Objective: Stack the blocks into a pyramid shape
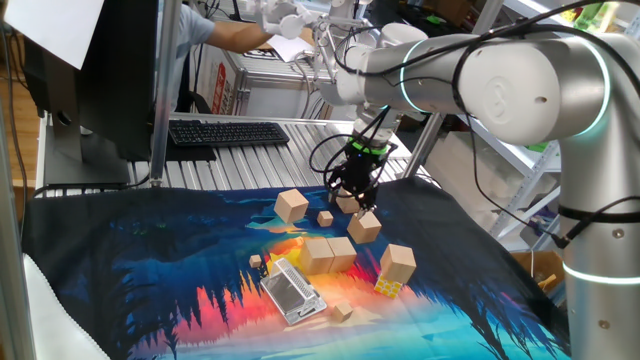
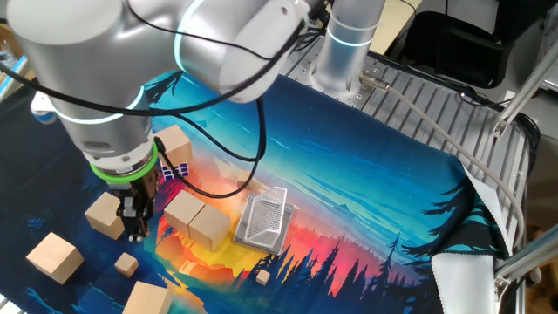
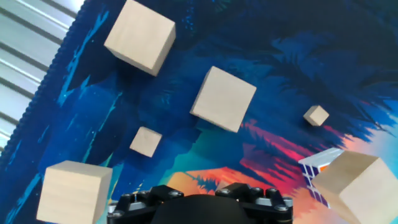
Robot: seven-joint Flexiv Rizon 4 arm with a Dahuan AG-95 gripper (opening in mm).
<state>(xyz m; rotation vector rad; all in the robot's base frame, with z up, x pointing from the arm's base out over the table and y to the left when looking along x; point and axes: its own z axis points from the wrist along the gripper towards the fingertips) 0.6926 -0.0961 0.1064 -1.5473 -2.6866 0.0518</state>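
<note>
From where I stood, the jaws hung low over the far side of the printed cloth mat on the tabletop. They were open.

The blocks were scattered. One fixed view showed two side by side mid-mat, one on the left, one tilted under the arm, and one atop a yellow puzzle cube. The other fixed view revealed a perforated metal tray to the right of the pair. The hand view showed smooth, pale wooden faces and a tiny cube between larger blocks.
</note>
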